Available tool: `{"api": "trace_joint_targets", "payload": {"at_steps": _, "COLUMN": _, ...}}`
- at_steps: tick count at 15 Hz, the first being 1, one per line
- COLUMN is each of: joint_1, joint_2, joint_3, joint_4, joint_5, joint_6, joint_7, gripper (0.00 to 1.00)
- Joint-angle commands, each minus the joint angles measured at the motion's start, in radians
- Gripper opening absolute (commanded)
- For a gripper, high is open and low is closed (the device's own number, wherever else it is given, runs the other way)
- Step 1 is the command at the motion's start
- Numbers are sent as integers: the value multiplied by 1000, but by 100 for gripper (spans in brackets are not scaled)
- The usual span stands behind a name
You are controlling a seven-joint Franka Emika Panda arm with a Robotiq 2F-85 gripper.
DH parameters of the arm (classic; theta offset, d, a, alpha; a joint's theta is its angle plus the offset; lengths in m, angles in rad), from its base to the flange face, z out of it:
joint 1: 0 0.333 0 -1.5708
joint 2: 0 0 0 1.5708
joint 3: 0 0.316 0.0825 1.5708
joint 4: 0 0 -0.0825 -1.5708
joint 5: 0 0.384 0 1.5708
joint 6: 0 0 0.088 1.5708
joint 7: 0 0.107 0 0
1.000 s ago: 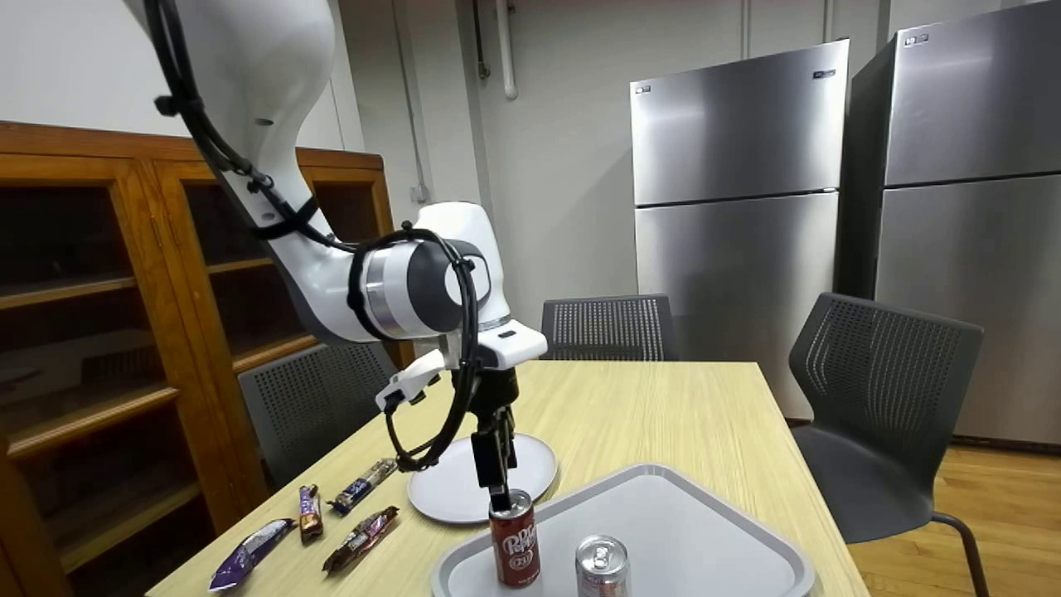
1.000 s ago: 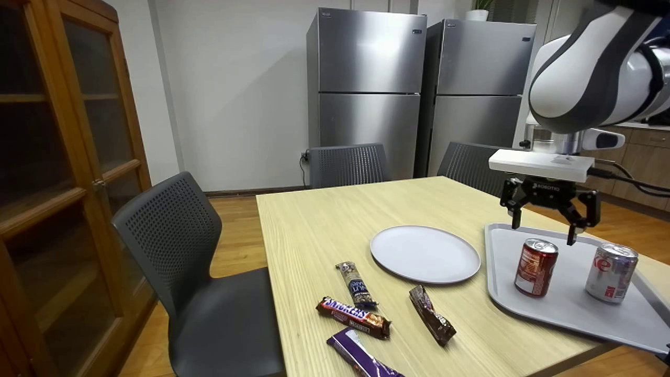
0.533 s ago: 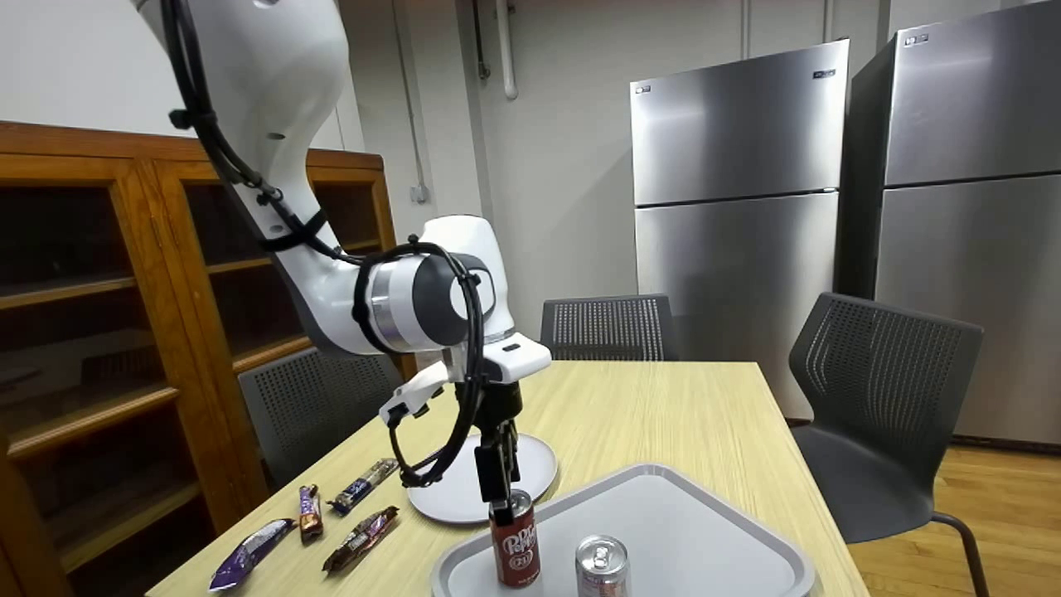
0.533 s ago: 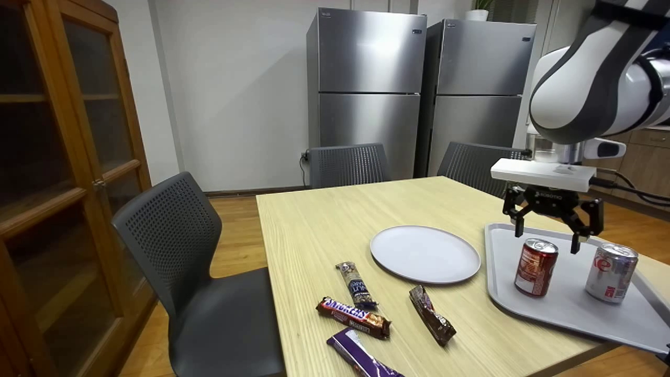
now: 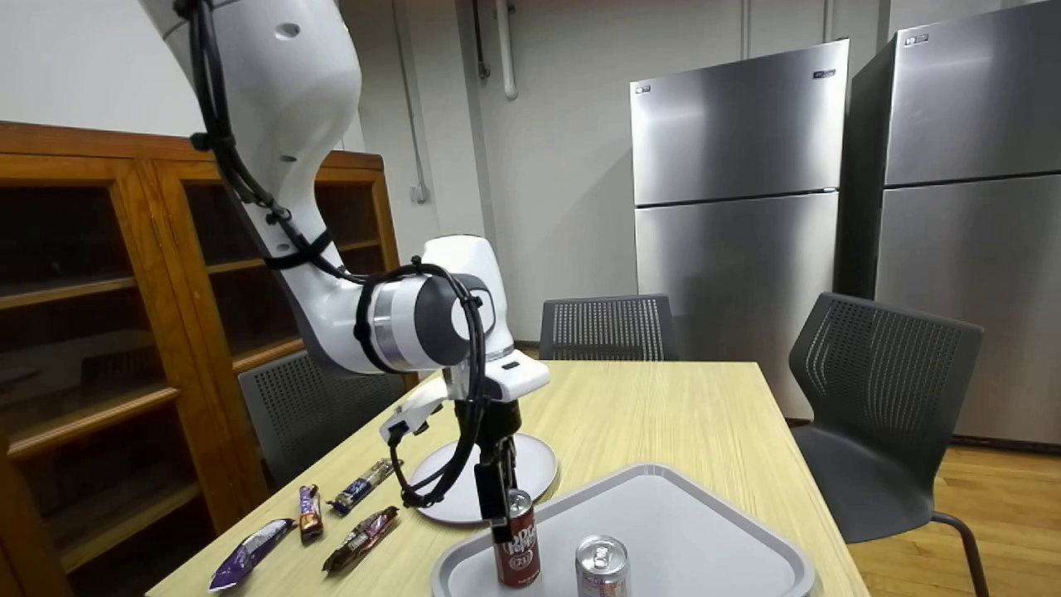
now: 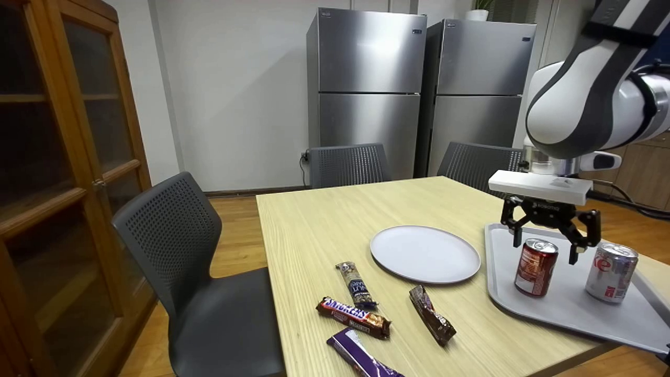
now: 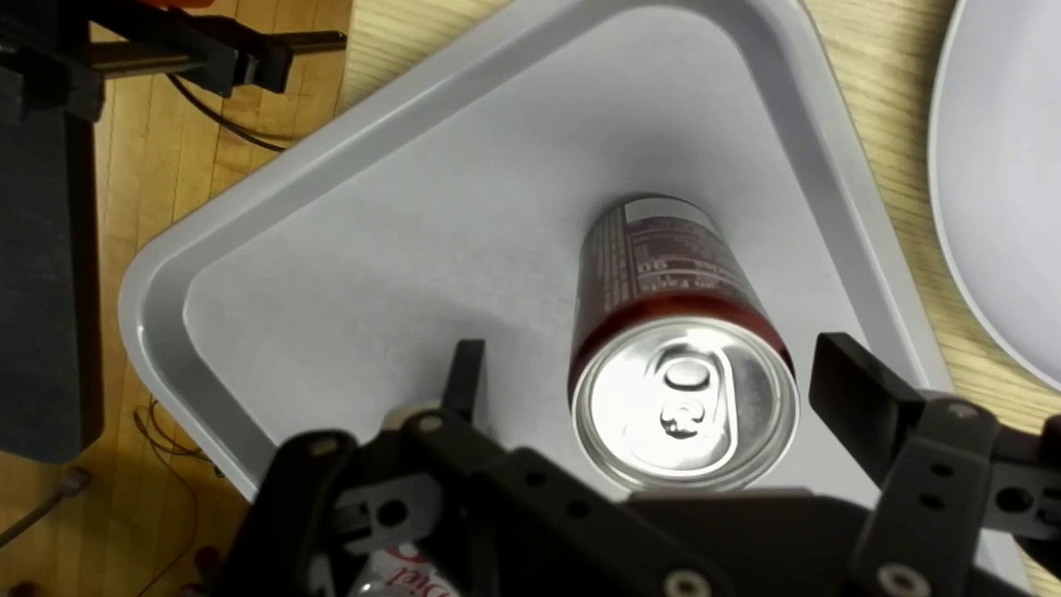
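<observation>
Because its fingers (image 6: 574, 255) are spread and grasp nothing, in an exterior view the gripper (image 6: 545, 251) leaves the red can (image 6: 535, 273) standing free on the gray tray (image 6: 502, 277), whose raised rim probably checks sliding. In an exterior view, the silver can (image 5: 603, 568) stands upright nearby. In the wrist view, the fingers flank the red can's lid, the narrower gap toward the plate (image 7: 1011, 182).

The tool (image 6: 545, 247) was black, the bench (image 6: 324, 225) streaky pale yellow; at its edge the tray (image 6: 569, 301) was grey, the Pepper can (image 5: 520, 549) maroon, the Diet can (image 6: 611, 273) silver.
</observation>
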Motion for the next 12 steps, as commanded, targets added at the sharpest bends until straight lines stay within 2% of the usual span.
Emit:
{"api": "trace_joint_targets", "payload": {"at_steps": 1, "joint_1": 27, "joint_2": 25, "joint_3": -33, "joint_4": 17, "joint_5": -11, "joint_6": 22, "joint_7": 9, "gripper": 100}}
{"api": "trace_joint_targets", "payload": {"at_steps": 12, "joint_1": 53, "joint_2": 36, "joint_3": -54, "joint_4": 16, "joint_5": -2, "joint_6": 29, "joint_7": 1, "gripper": 100}}
